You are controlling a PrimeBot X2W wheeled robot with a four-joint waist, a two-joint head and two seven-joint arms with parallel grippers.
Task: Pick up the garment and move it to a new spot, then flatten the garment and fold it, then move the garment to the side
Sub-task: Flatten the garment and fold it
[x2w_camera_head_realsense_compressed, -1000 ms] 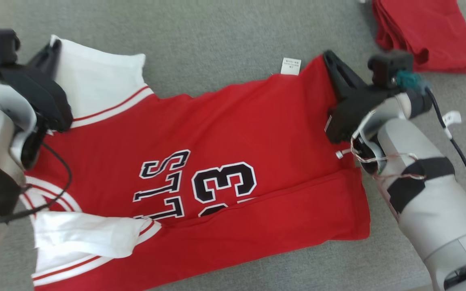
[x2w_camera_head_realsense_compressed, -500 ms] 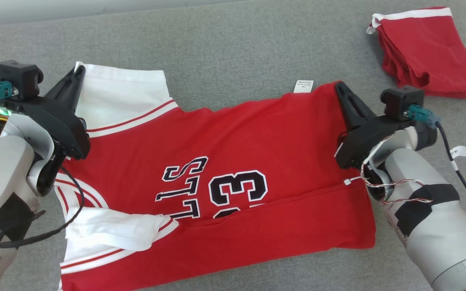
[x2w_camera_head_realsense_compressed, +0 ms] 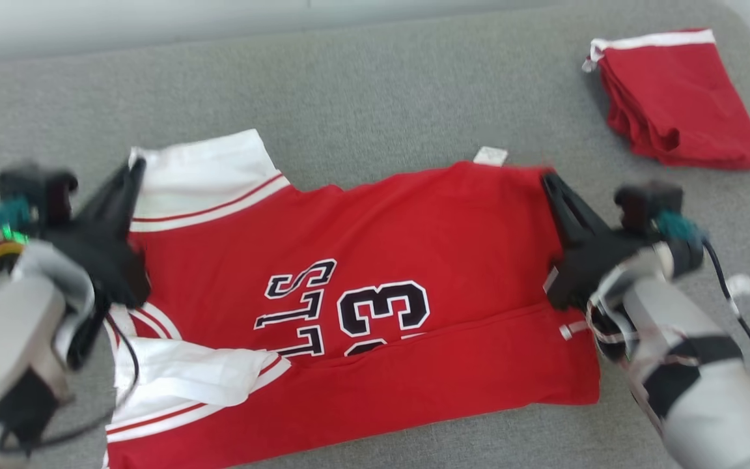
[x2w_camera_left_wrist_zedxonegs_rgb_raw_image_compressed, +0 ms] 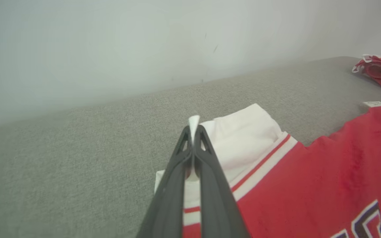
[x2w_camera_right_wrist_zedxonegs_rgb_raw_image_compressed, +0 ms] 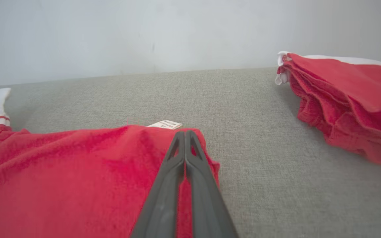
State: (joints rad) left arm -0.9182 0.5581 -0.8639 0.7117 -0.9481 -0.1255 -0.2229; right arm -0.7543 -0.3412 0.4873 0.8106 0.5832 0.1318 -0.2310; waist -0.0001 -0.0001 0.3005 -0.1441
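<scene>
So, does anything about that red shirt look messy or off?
Yes. The shirt isn't flat: its near white sleeve lies crumpled over the red front, and a folded-over red flap hides part of the black lettering.

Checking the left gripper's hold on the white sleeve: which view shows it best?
Left wrist view: the shut left gripper pinches the white sleeve, cloth poking past its tips. Head view shows that grip blurred. Right wrist view catches a sliver of sleeve at its left edge.
</scene>
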